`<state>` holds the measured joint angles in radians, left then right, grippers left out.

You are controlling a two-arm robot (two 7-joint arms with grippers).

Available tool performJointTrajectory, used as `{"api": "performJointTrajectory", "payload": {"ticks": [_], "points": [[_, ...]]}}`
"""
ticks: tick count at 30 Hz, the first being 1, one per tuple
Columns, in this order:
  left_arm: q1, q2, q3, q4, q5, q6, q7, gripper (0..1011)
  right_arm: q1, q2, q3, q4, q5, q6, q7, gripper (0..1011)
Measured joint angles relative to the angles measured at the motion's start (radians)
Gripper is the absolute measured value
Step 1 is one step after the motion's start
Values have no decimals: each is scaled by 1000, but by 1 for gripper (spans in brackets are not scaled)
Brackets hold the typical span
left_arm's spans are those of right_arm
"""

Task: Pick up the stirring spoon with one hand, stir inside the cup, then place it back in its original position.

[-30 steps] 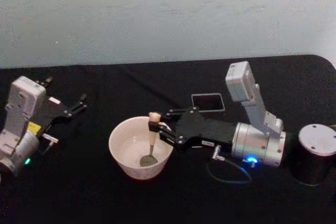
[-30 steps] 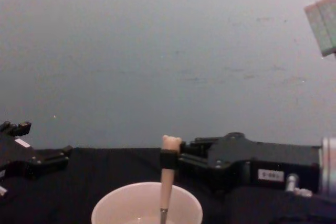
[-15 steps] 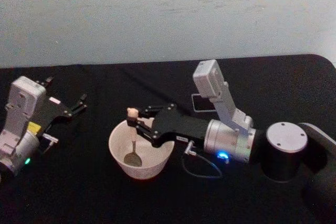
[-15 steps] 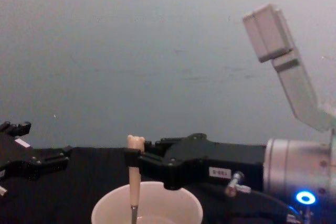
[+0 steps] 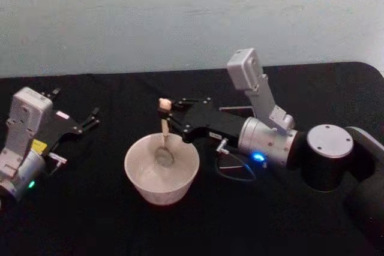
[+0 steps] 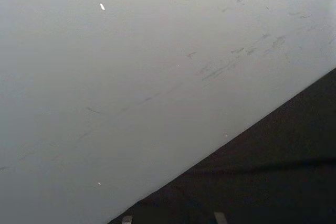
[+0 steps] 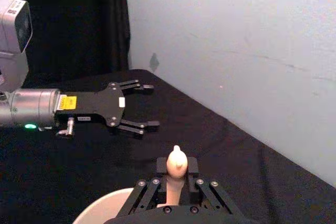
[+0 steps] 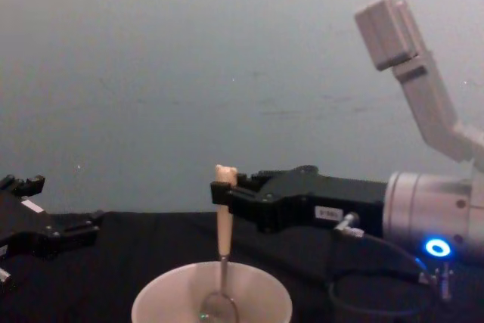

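The stirring spoon [image 5: 164, 139] stands upright in the cream-white cup [image 5: 141, 179], its metal bowl down inside toward the far side. My right gripper [image 5: 167, 117] is shut on the beige handle just under the bear head. From the chest, the spoon [image 8: 224, 232] hangs from the right gripper [image 8: 219, 193] over the cup [image 8: 160, 304]. The right wrist view shows the bear head [image 7: 176, 161] above the closed fingers and the cup rim [image 7: 102, 209] below. The dark grey holder [image 5: 234, 109] is mostly hidden behind the right arm. My left gripper [image 5: 91, 119] rests open at the far left.
A black cloth covers the table [image 5: 90, 220], with a pale wall close behind. The right arm's forearm and base [image 5: 324, 157] take up the right side. Bare cloth lies between the left gripper [image 7: 142, 106] and the cup.
The right gripper has swept the spoon around inside the cup, from the right side to the left and now to the far middle. The left arm has not moved.
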<state>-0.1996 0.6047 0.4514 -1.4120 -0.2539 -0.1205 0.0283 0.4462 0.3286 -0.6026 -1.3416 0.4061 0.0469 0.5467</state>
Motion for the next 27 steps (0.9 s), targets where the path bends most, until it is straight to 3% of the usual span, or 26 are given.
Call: {"api": "performJointTrajectory", "payload": {"ticks": [17,27], "points": [[0,0,0,0,0,0,0,1002,-106,134,34,-172,49,18,66,212],[0,0,0,0,0,0,0,1001,-107,122,-3,-195,56,21,75,213]]}}
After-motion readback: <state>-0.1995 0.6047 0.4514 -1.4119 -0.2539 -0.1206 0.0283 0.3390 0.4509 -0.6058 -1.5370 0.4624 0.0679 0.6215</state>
